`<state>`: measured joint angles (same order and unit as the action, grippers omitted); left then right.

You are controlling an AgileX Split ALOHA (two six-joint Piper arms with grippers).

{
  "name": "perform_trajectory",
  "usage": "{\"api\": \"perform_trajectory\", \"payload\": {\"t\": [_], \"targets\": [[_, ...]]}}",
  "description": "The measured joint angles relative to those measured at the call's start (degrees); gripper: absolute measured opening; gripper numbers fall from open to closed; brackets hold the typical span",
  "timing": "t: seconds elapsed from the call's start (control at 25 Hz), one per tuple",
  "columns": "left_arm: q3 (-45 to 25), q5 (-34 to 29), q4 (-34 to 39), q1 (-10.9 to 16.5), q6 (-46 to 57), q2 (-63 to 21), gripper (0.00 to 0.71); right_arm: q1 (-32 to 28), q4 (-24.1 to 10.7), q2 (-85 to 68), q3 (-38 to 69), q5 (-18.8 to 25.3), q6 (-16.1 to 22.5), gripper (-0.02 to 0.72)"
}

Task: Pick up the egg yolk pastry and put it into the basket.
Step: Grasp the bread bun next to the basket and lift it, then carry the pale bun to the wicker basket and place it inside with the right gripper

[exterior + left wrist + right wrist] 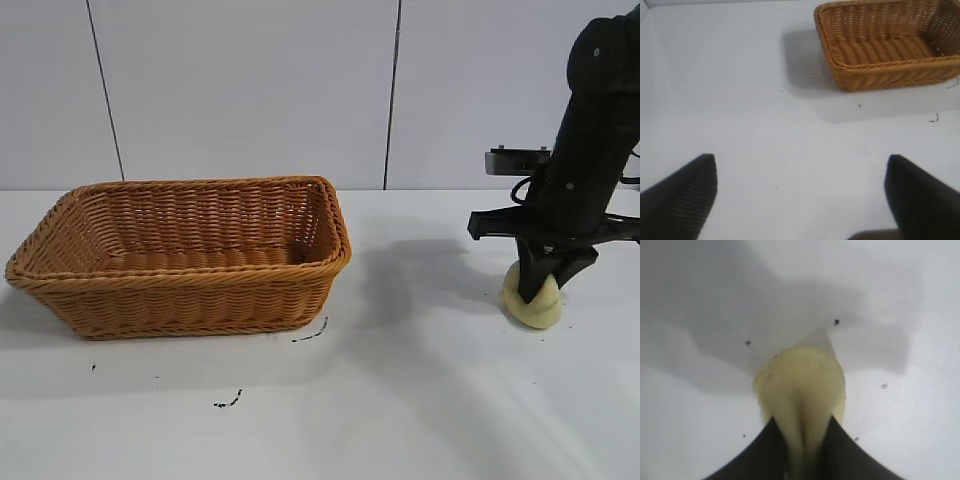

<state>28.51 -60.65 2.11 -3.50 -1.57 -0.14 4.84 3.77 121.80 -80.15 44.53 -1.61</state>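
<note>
The pale yellow egg yolk pastry sits on the white table at the right. My right gripper comes down on it from above, its black fingers squeezing the top into a crease. The right wrist view shows the pastry pinched between the two fingers. The orange-brown woven basket stands empty at the left, well apart from the pastry; it also shows in the left wrist view. My left gripper hangs open and empty over bare table, away from the basket.
Small dark specks mark the table in front of the basket. A white panelled wall closes off the back. The right arm's black body rises over the pastry.
</note>
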Motion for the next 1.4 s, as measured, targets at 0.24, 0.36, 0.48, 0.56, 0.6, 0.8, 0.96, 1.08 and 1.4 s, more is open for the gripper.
{"api": "perform_trajectory", "payload": {"t": [0.24,0.36,0.48,0.56,0.6,0.8,0.96,1.08,1.4], "targets": [[0.0,0.0,0.0,0.0,0.0,0.0,0.693,0.0,-0.2,-7.3,0.0,2.1,0.0,0.072],[0.0,0.0,0.0,0.0,0.0,0.0,0.693,0.0,-0.2,-12.7,-2.5,4.7,0.0,0.070],[0.0,0.0,0.0,0.0,0.0,0.0,0.693,0.0,-0.2,-14.7,-8.5,9.1,0.0,0.069],[0.0,0.0,0.0,0.0,0.0,0.0,0.693,0.2,-0.4,-14.6,-12.2,12.0,0.0,0.068],[0.0,0.0,0.0,0.0,0.0,0.0,0.693,0.4,-0.5,-14.3,-13.9,13.2,0.0,0.068],[0.0,0.0,0.0,0.0,0.0,0.0,0.693,5.3,-0.9,-12.3,-19.9,15.7,0.0,0.068],[0.0,0.0,0.0,0.0,0.0,0.0,0.693,12.6,-0.9,-9.2,-25.0,16.6,0.0,0.068],[0.0,0.0,0.0,0.0,0.0,0.0,0.693,18.4,-0.7,-6.3,-29.9,16.9,0.0,0.068],[0.0,0.0,0.0,0.0,0.0,0.0,0.693,31.0,-0.4,3.9,-39.3,15.3,0.3,0.068]]}}
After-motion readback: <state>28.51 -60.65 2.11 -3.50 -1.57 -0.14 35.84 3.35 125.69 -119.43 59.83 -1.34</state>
